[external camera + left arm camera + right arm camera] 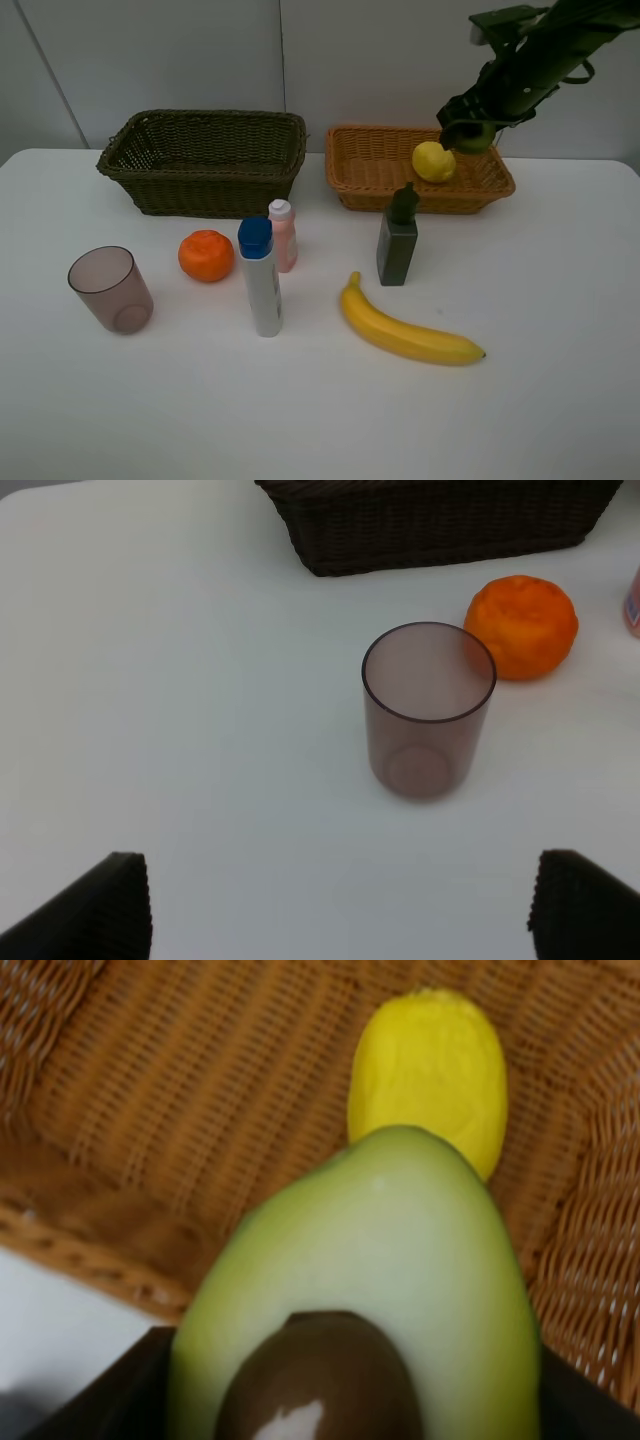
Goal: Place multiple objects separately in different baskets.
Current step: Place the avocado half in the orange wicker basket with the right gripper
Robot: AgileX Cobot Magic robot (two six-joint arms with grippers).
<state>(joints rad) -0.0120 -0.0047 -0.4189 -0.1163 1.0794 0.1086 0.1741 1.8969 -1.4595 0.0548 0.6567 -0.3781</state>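
My right gripper (pixel 472 135) is shut on the halved avocado (pixel 370 1300) and holds it over the right part of the orange-tan basket (pixel 370 170). The lemon (pixel 433 161) lies in that basket, just below the avocado; it also shows in the right wrist view (pixel 428 1070). The dark olive basket (pixel 205 160) stands at the back left. On the table are the orange (pixel 206 255), the banana (pixel 405 328), the dark green bottle (pixel 398 240), the white blue-capped bottle (pixel 260 280), the pink bottle (pixel 283 235) and the mauve cup (pixel 110 290). My left gripper (pixel 340 910) is open, short of the cup (pixel 428 710).
The white table (pixel 560 300) has bare room at its front and right side. The dark basket's wall (pixel 440 525) and the orange (pixel 522 625) lie beyond the cup in the left wrist view.
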